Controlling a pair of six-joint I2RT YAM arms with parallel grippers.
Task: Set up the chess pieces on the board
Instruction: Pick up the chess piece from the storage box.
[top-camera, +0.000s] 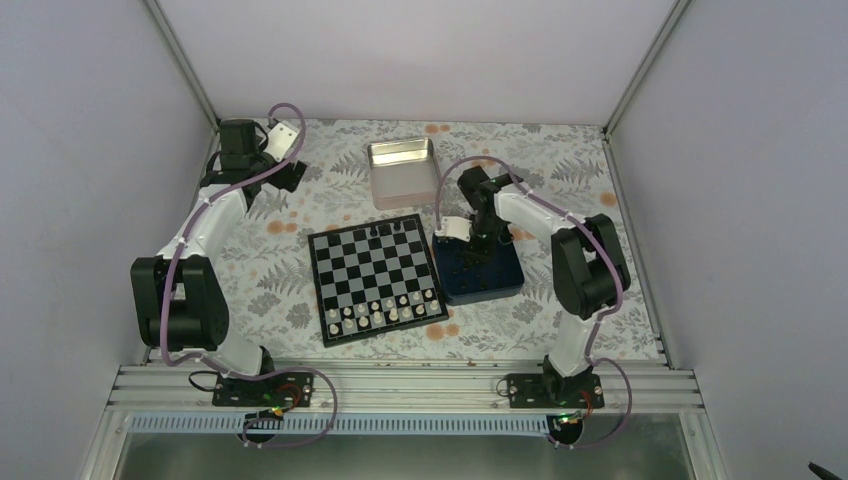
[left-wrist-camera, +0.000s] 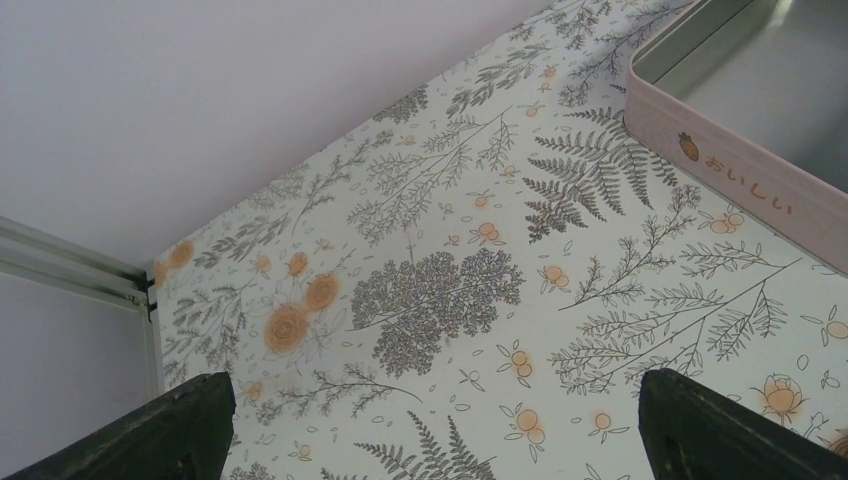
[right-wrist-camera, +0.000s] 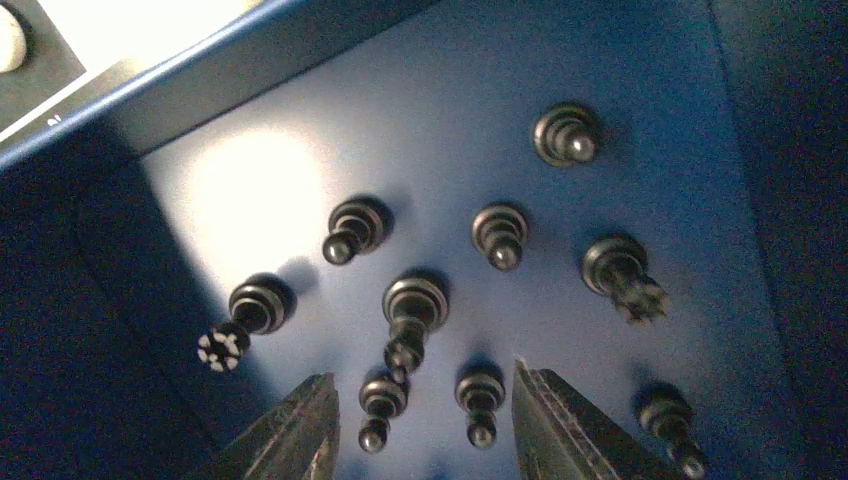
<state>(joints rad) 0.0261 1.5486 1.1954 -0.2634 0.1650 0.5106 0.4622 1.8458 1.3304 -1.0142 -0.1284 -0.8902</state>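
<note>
We see the board (top-camera: 375, 278) lying in the middle of the flowered table cloth (left-wrist-camera: 440, 300), with cream-white chessmen (top-camera: 385, 312) filling its two near rows. A few black chess pieces (top-camera: 374, 231) stand on its far row. Most of the black ones are in the navy box (top-camera: 495, 280), which sits touching or just beside the board's right edge. In the right wrist view we count nine of them on the box's blue floor. The right gripper (right-wrist-camera: 420, 428) hangs down inside that box with its jaws partly apart. Two small black men stand between its fingers (right-wrist-camera: 300, 430), and neither finger touches them, so it grips nothing. The left gripper (left-wrist-camera: 430, 430) hovers over the far left of the cloth, well apart from the board, its jaws spread wide and empty. The metal tin (left-wrist-camera: 740, 180) lies to its right, on the far side of the board.
</note>
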